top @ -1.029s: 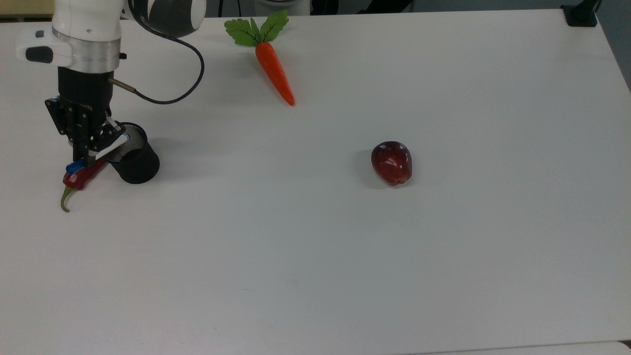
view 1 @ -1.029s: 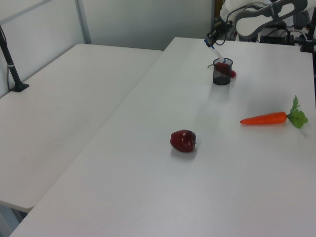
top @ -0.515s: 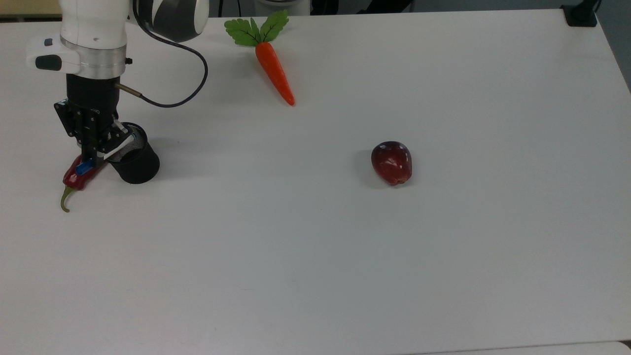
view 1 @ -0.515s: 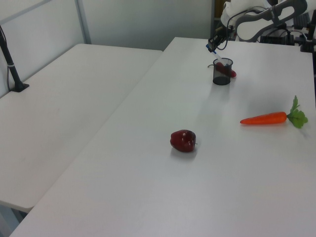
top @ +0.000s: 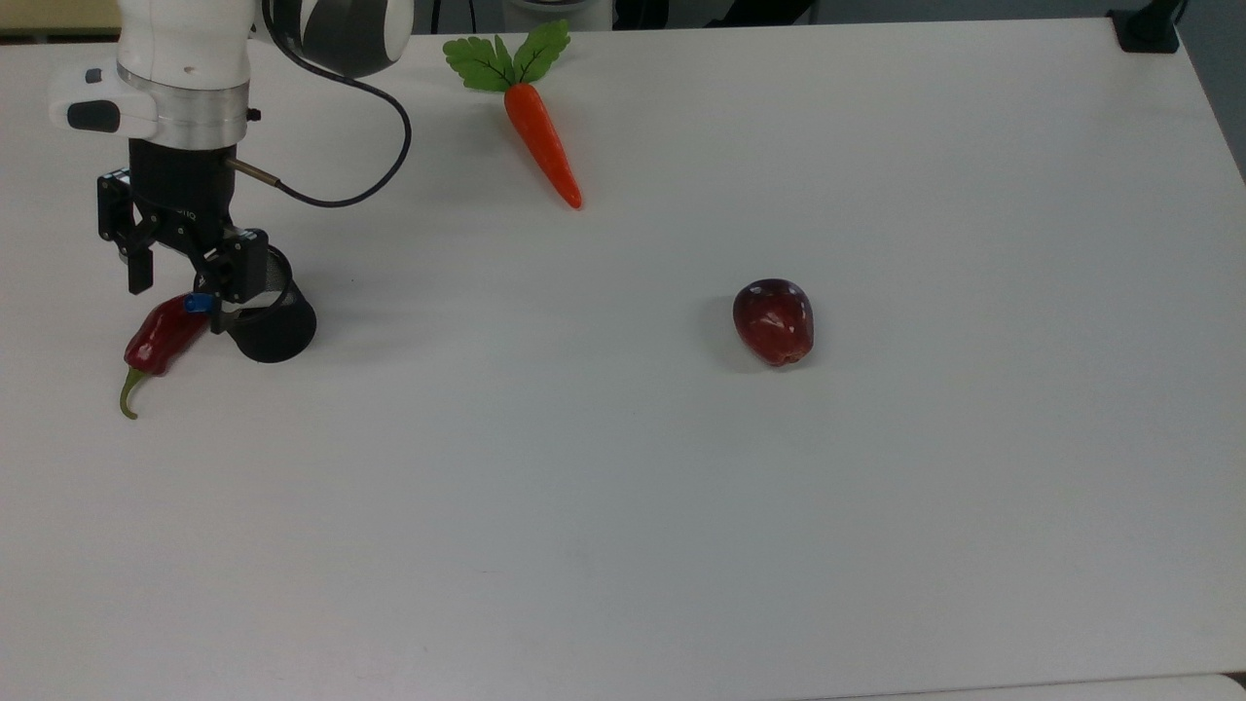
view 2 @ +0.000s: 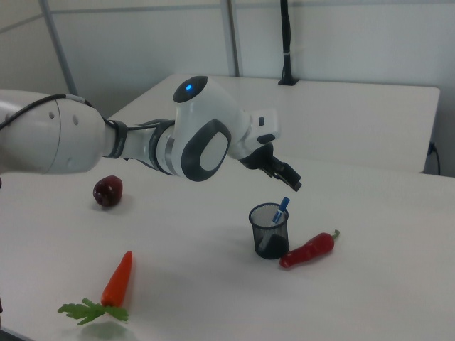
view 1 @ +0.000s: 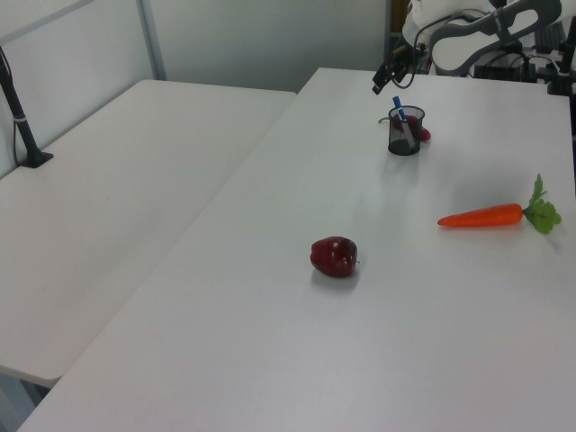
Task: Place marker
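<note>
The marker (view 2: pixel 282 207) stands tilted inside a black mesh cup (view 2: pixel 269 231), its blue cap sticking out above the rim. In the top view its blue cap (top: pixel 200 303) shows at the cup's (top: pixel 271 326) left edge. My gripper (top: pixel 192 276) hangs open just above the cup, its fingers spread above the cap and apart from the marker. The left view shows the marker (view 1: pixel 401 120) leaning in the cup (view 1: pixel 406 133) below the gripper (view 1: pixel 389 77).
A red chili (top: pixel 161 336) lies against the cup on the top view's left. An orange carrot (top: pixel 541 138) with green leaves lies further back, and a dark red apple (top: pixel 774 321) sits mid-table. The white table (top: pixel 623 506) spreads wide to the top view's right.
My gripper has opened and let go of the marker, which has dropped into the cup. The gripper has stayed at about the same height.
</note>
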